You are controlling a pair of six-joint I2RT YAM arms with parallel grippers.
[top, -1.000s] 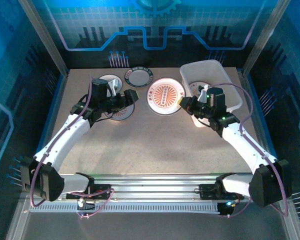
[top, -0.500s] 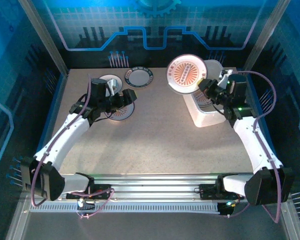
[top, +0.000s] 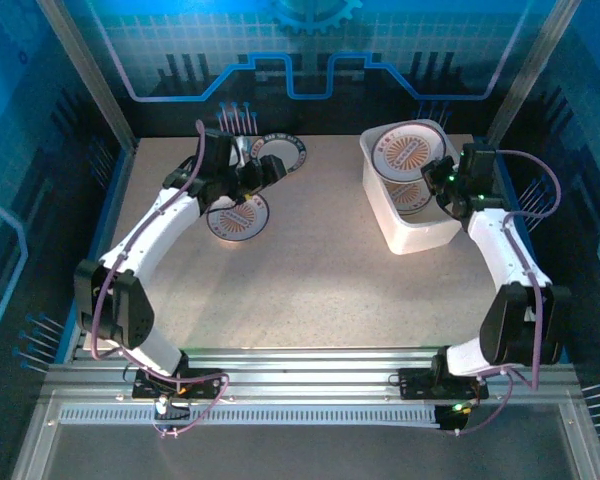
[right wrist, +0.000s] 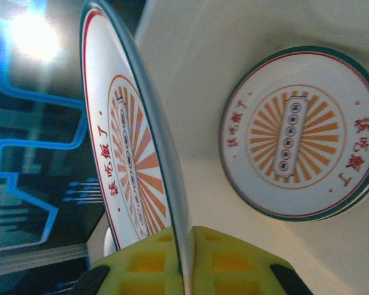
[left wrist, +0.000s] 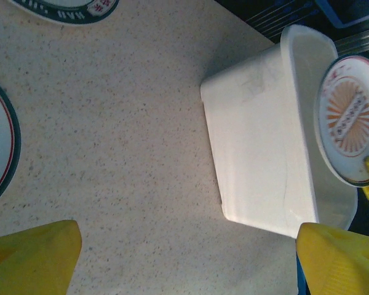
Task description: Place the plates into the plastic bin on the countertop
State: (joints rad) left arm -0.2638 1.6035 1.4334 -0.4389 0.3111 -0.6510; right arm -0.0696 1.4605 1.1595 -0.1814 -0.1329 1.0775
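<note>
Item: sunburst plate (top: 405,150), rim pinched in right gripper (right wrist: 184,258), held tilted over the plastic bin (top: 420,238) at its far end, second plate (right wrist: 298,132) lying flat inside below; left gripper (top: 255,172) gaping empty, well apart.

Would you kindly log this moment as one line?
right gripper shut on sunburst plate above plastic bin | second plate lying in bin | left gripper open above countertop | green-rimmed plate outside bin

Top view evenly lit from overhead: countertop (top: 310,270) clear, blue panels (top: 25,200) dim. Shadows soft and short. Plastic bin (top: 420,235) nearly washed out. Right wrist view: glare patch on the far panel, plate (right wrist: 126,166) rim blurred. Left wrist view: yellow fingers (left wrist: 31,258) out of focus.
</note>
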